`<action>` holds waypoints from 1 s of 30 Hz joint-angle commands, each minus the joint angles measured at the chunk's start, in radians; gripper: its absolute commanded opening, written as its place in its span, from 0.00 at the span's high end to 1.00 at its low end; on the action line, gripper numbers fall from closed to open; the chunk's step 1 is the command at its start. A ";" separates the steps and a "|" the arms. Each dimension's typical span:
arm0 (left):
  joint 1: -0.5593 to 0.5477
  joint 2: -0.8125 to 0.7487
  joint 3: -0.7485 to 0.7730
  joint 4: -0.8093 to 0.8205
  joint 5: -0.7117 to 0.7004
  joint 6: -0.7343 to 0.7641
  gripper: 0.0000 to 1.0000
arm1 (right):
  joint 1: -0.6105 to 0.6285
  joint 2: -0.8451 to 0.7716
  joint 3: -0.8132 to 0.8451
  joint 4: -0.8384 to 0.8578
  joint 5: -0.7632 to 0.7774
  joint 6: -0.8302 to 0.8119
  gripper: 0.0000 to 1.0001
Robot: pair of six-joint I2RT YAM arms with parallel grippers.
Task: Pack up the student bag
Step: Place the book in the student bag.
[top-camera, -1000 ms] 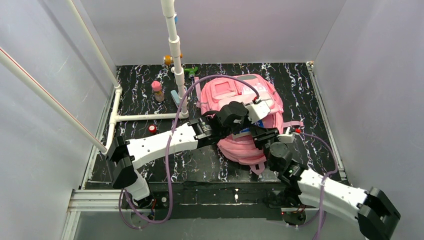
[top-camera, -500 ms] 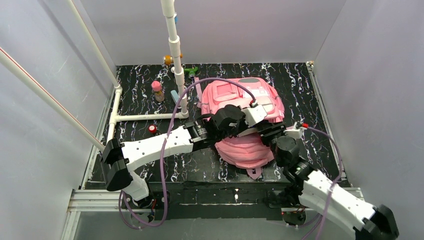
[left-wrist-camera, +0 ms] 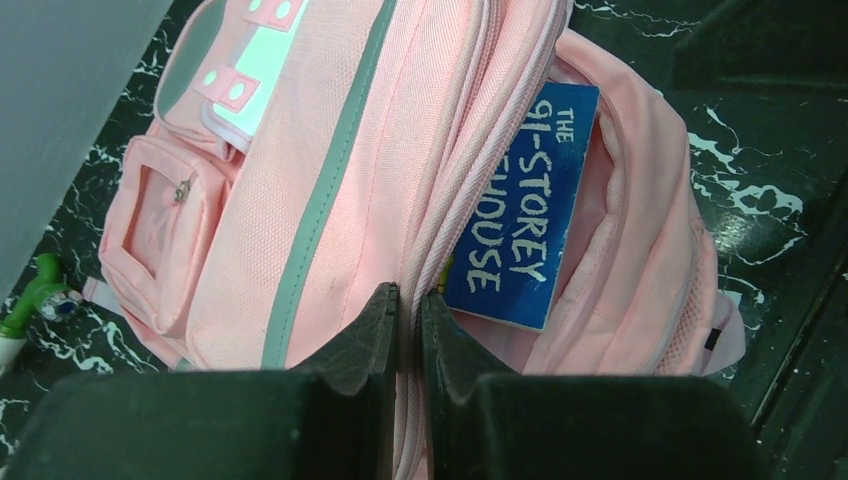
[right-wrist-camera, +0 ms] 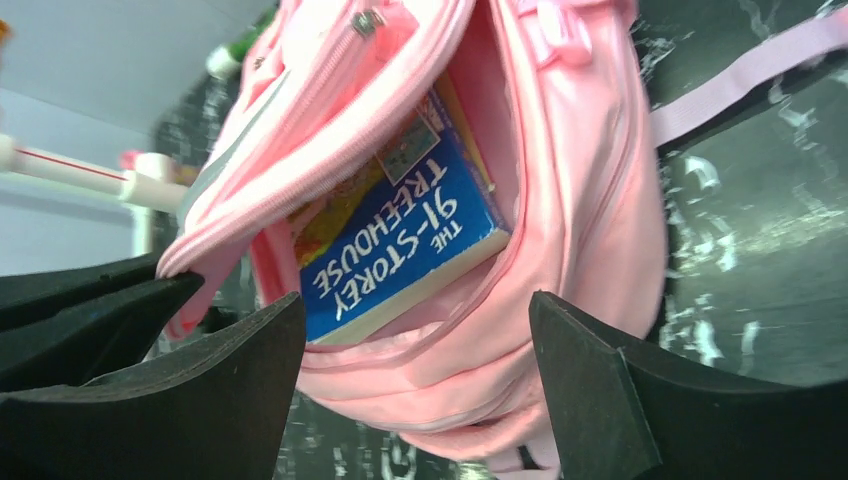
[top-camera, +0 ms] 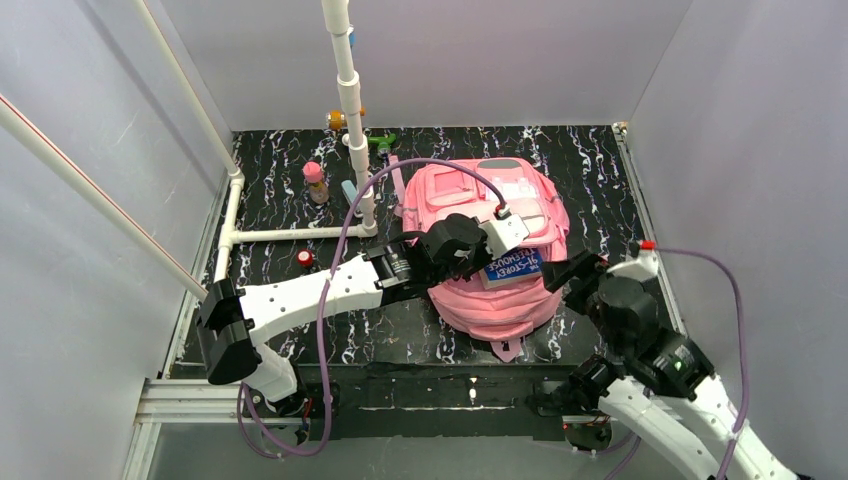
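Left tool (left-wrist-camera: 407, 295) tight on student bag (left-wrist-camera: 330, 150): wrist view, not overhead.

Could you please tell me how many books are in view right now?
1. A blue book sits partly inside the open compartment of the student bag; more could be hidden deeper inside.

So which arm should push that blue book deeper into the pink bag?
Probably the right: the right gripper is open, empty and facing the blue book, while the left gripper is shut on the student bag's zip edge, holding it open.
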State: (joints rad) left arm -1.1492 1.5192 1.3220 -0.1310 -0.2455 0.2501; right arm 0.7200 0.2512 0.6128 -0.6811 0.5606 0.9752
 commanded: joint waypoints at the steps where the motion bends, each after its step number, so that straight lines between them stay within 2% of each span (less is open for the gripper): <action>1: -0.008 -0.065 -0.011 0.000 0.015 -0.086 1.00 | -0.001 0.245 0.193 -0.163 0.016 -0.167 0.14; 3: -0.007 -0.069 -0.012 -0.007 0.022 -0.094 1.00 | -0.001 0.266 0.163 -0.053 -0.119 -0.157 0.29; 6: -0.007 -0.075 -0.008 -0.008 0.040 -0.114 1.00 | -0.001 0.208 0.030 0.155 -0.263 -0.066 0.37; 9: -0.008 -0.077 -0.004 -0.001 0.049 -0.134 1.00 | -0.001 0.154 -0.070 0.214 -0.266 0.005 0.52; 11: -0.007 -0.077 0.005 -0.001 0.061 -0.142 1.00 | -0.001 0.134 -0.113 0.246 -0.267 0.013 0.57; 13: -0.007 -0.077 0.015 -0.003 0.074 -0.143 1.00 | -0.001 0.129 -0.151 0.303 -0.272 -0.006 0.67; 17: -0.008 -0.067 0.038 -0.020 0.095 -0.135 1.00 | -0.001 0.188 -0.201 0.472 -0.282 -0.043 0.81; 21: -0.007 -0.066 0.047 -0.024 0.110 -0.145 1.00 | -0.001 0.303 -0.231 0.724 -0.291 -0.060 0.91; 25: -0.007 -0.058 0.051 -0.019 0.135 -0.167 1.00 | -0.002 0.366 -0.313 1.043 -0.201 -0.061 0.93; 28: -0.007 -0.045 0.046 -0.008 0.146 -0.180 1.00 | -0.002 0.477 -0.415 1.345 -0.074 -0.080 0.89; 30: -0.007 -0.038 0.043 -0.006 0.146 -0.192 1.00 | -0.002 0.537 -0.395 1.376 -0.040 -0.128 0.84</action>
State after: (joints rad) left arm -1.1446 1.5162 1.3224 -0.1658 -0.1650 0.1211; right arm 0.7223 0.6918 0.2268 0.3275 0.3508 0.9195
